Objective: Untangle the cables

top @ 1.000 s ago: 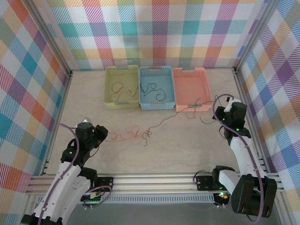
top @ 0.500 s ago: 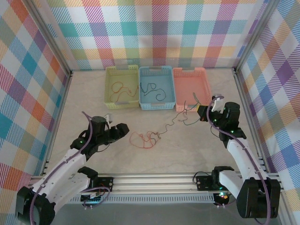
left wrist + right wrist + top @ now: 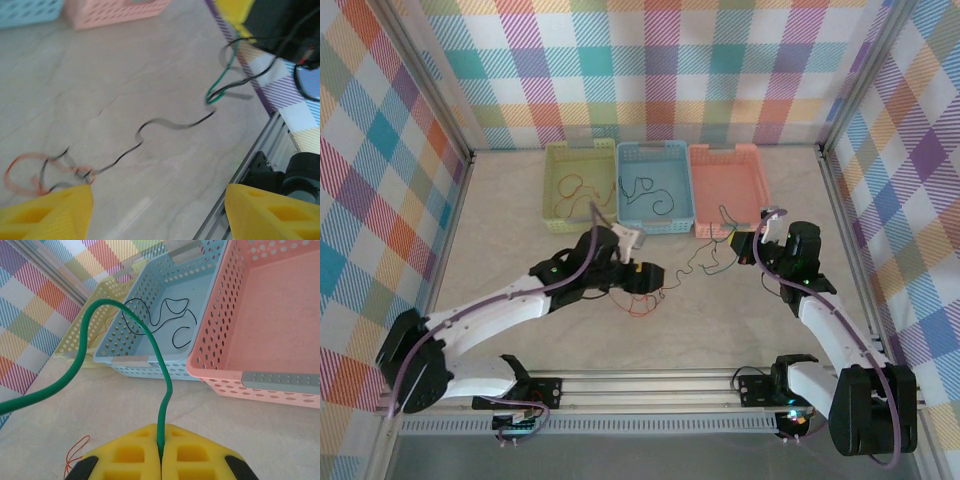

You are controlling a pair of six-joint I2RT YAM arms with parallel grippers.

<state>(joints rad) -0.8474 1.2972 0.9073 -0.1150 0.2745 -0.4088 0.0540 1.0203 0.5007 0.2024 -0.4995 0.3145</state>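
Since a second ago, the left arm has swung from the worktop's near left corner out to its middle. The left gripper (image 3: 645, 276) has opened, and its yellow fingers now stand wide apart, holding nothing, well above the cables (image 3: 642, 302). These have bunched closer together. A small orange loop (image 3: 20, 176) lies near the middle of the worktop (image 3: 500, 230), and a thin black cable (image 3: 150, 124) snakes from it toward the right. The right gripper (image 3: 161, 442) has come inward from the right edge. Its jaws are pressed together on a green cable (image 3: 165, 390), which arches up from the pads and curves off to the left. Three baskets sit side by side along the far edge. On the left is a yellow basket (image 3: 580, 158) with a thin orange wire (image 3: 575, 190) inside. In the middle is a blue basket (image 3: 665, 160) holding a looped black wire (image 3: 160, 315). The pink basket (image 3: 730, 185) is nearest the right gripper.
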